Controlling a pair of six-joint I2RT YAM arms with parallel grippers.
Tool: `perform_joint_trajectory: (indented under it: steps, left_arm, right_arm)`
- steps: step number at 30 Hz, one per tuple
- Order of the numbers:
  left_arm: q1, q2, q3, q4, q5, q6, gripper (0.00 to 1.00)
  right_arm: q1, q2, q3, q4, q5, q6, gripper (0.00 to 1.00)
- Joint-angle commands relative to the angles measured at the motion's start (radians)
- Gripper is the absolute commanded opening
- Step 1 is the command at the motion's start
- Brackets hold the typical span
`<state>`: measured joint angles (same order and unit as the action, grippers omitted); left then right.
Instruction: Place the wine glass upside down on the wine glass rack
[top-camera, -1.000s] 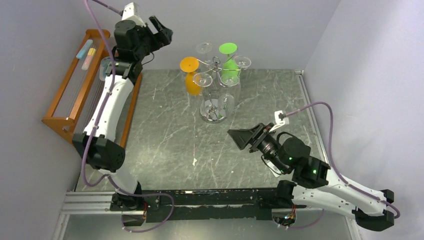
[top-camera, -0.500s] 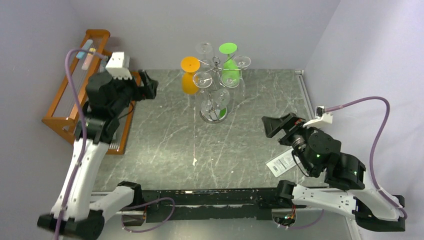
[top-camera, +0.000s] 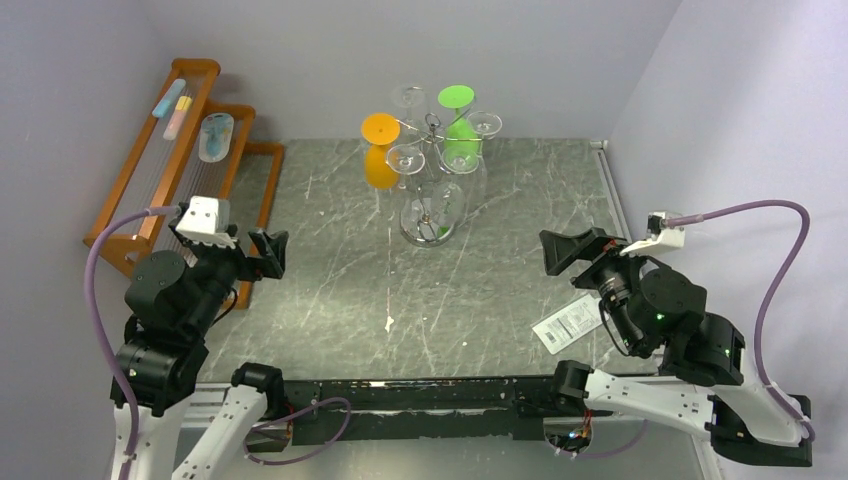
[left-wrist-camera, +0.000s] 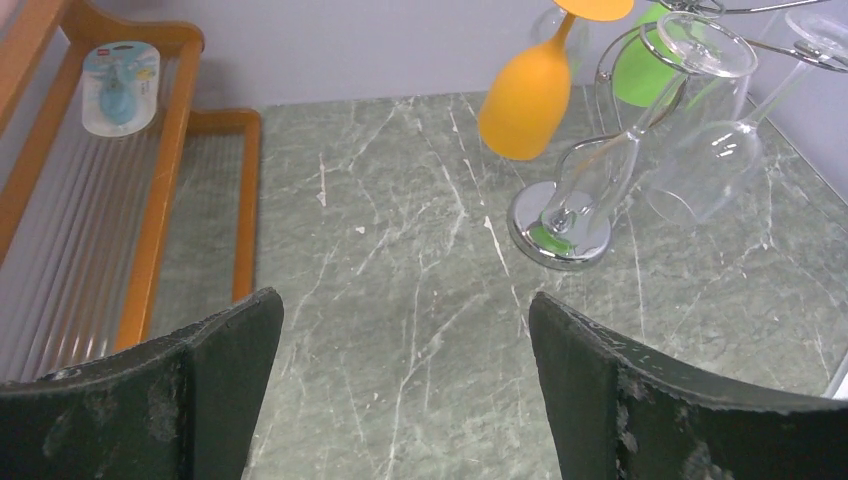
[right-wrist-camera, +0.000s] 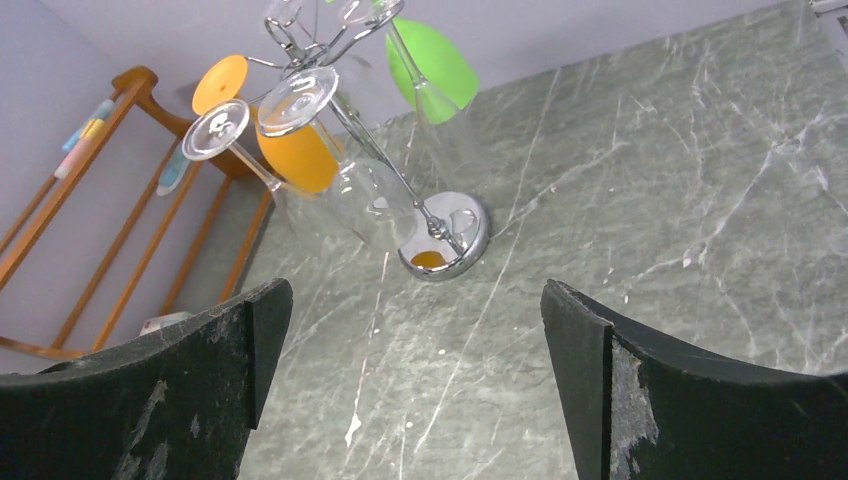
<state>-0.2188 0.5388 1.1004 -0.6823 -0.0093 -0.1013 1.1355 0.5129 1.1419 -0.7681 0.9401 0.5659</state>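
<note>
The chrome wire wine glass rack (top-camera: 432, 128) stands at the back middle of the table on a round shiny base (left-wrist-camera: 560, 228). Several glasses hang upside down from its arms: an orange one (top-camera: 380, 152), a green one (top-camera: 459, 128) and clear ones (top-camera: 444, 200). My left gripper (top-camera: 269, 252) is open and empty, high at the left, well short of the rack. My right gripper (top-camera: 566, 251) is open and empty, to the right of the rack. In the left wrist view, the open gripper (left-wrist-camera: 405, 345) faces bare table. In the right wrist view, the gripper (right-wrist-camera: 415, 345) faces the rack base (right-wrist-camera: 446, 250).
A brown wooden stepped rack (top-camera: 130, 205) stands along the left wall, with a blue packet (top-camera: 215, 137) and pastel sticks (top-camera: 175, 108) on it. A white label card (top-camera: 565, 322) lies on the table near the right arm. Walls close in at the back and right.
My left arm has swung from the back left toward the near left. My right gripper has pulled back to the right, away from the rack.
</note>
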Motion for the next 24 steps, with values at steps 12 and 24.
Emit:
perform_joint_trajectory:
  steps: [12, 24]
  left_arm:
    - [-0.002, 0.009, -0.01, -0.046, -0.039, 0.007, 0.97]
    - [-0.002, 0.018, -0.028, -0.028, -0.025, -0.006, 0.96]
  right_arm:
    - [0.002, 0.008, -0.009, 0.012, 0.018, -0.013, 1.0]
    - [0.002, -0.021, -0.032, 0.036, 0.006, -0.02, 1.0]
